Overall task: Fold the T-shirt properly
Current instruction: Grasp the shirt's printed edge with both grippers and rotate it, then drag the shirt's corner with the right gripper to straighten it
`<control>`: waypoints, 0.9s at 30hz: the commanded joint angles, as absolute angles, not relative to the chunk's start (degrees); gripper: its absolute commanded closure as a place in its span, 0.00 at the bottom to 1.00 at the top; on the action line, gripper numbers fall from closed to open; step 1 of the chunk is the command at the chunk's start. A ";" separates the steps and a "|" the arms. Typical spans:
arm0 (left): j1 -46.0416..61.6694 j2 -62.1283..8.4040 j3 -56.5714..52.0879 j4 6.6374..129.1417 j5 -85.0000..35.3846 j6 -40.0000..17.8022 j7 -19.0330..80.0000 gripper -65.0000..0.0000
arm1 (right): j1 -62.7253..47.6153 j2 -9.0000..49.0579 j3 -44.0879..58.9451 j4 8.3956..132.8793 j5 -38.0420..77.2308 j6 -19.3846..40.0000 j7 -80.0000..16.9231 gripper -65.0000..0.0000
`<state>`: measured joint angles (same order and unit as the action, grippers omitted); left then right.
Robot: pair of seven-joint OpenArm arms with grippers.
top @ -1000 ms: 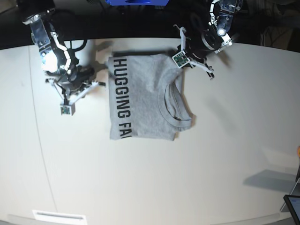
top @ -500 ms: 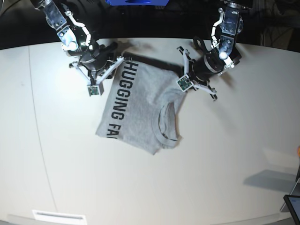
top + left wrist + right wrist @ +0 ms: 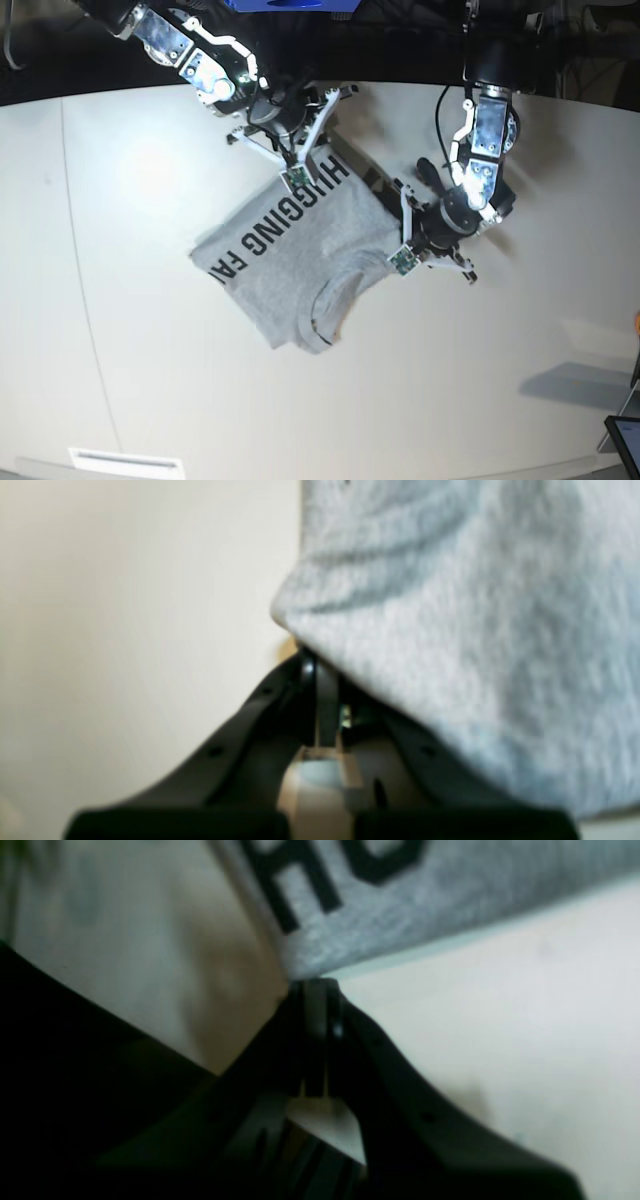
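On the base view I have the heather-grey cotton T-shirt with black block lettering [image 3: 290, 255] lying folded and skewed on the white table [image 3: 480, 400], lettering up, neckline toward the near edge. My right gripper [image 3: 297, 172] sits at the far corner by the start of the lettering; my left gripper [image 3: 405, 255] sits at the corner beside the collar. Both corners look pinched between the tips.

From the left wrist camera, the black jaws of the left gripper [image 3: 320, 680] are pressed together, and blurred grey T-shirt [image 3: 450, 630] cloth bunches right over their tips, so I read it as clamped on the fabric edge.

From the right wrist camera, the right gripper [image 3: 312, 990] has its jaws together at the very corner of the T-shirt [image 3: 380, 905], just below the first black letter.

My judgement: this cloth is light, soft and limp. It will sag and crease between two holds and slide easily over the smooth table, so corners and hems are the places to take it, with both layers pinched or the fold will open.
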<state>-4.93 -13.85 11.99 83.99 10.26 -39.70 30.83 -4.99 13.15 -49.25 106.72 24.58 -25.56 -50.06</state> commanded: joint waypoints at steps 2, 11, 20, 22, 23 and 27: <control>-7.78 -13.23 11.91 82.59 10.68 -40.00 31.52 1.00 | -2.86 13.32 -49.54 107.74 24.40 -25.45 -51.12 1.00; -9.71 -15.34 7.69 88.75 10.86 -40.00 33.01 1.00 | -5.32 16.40 -36.00 111.96 24.04 -25.54 -55.96 1.00; 5.67 -19.65 -2.15 106.15 11.12 -40.00 39.34 1.00 | -4.26 18.95 -25.54 113.89 24.04 -25.27 -55.60 1.00; 9.98 -19.82 -4.62 107.82 11.21 -40.00 39.43 1.00 | -0.84 20.09 -25.71 113.89 24.40 -25.19 -56.04 1.00; 11.91 -19.65 -6.02 108.18 11.21 -40.00 39.43 1.00 | 1.36 20.18 -26.59 113.89 24.40 -25.10 -56.13 0.96; 17.98 -19.30 -10.07 108.44 11.21 -40.00 39.16 1.00 | 9.98 20.00 -29.49 113.45 24.40 -18.07 -58.42 0.81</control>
<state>18.02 -18.87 -9.93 107.22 11.64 -40.36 40.36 9.04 19.77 -29.85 112.71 24.47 -17.50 -59.55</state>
